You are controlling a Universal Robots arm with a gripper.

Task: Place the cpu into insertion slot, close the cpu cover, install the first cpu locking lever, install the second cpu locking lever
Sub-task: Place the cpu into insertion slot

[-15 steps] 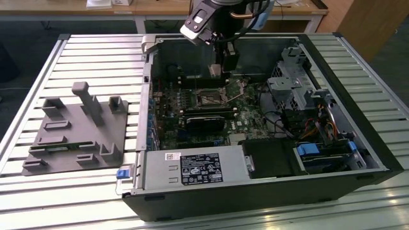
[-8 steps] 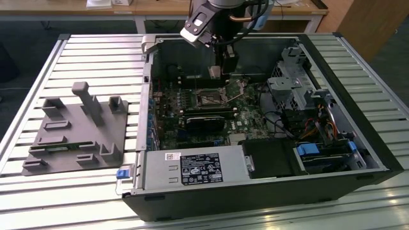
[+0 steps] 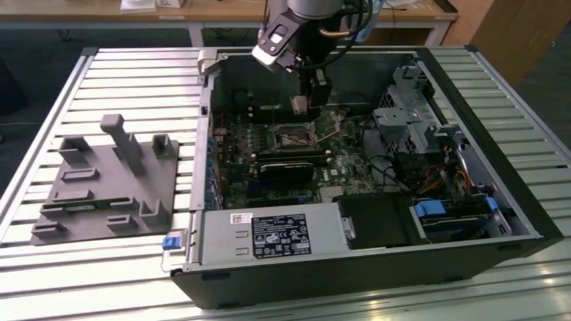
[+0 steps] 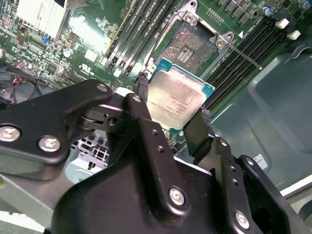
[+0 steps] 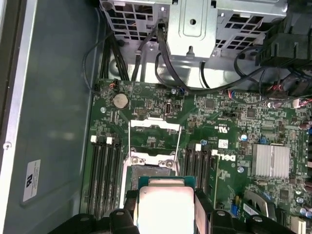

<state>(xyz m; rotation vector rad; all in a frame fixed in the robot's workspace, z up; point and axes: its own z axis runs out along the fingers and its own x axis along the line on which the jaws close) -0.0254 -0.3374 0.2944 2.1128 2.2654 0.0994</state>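
Black gripper (image 4: 171, 111) pinched the cpu (image 4: 178, 97) by two opposite edges, holding it close over the insertion slot (image 4: 187, 48), not seated. The cpu cover (image 5: 153, 132) stood swung open at the slot's far side, with memory slots (image 5: 105, 170) flanking the socket. Everything sat inside an open computer case (image 3: 526, 194) on the slatted bench (image 3: 89, 274).

Between the black fingers (image 4: 198, 131) the cpu (image 4: 178, 100) shows a dull silver-grey top with a teal-green rim. Just beyond the fingers, the insertion slot (image 4: 187, 46) has a dark, glinting centre inside a silver frame, set in a green motherboard (image 5: 229, 122) with black memory slots (image 5: 105, 170) either side. The worktop (image 3: 53, 100) is pale silver, ribbed in parallel slats
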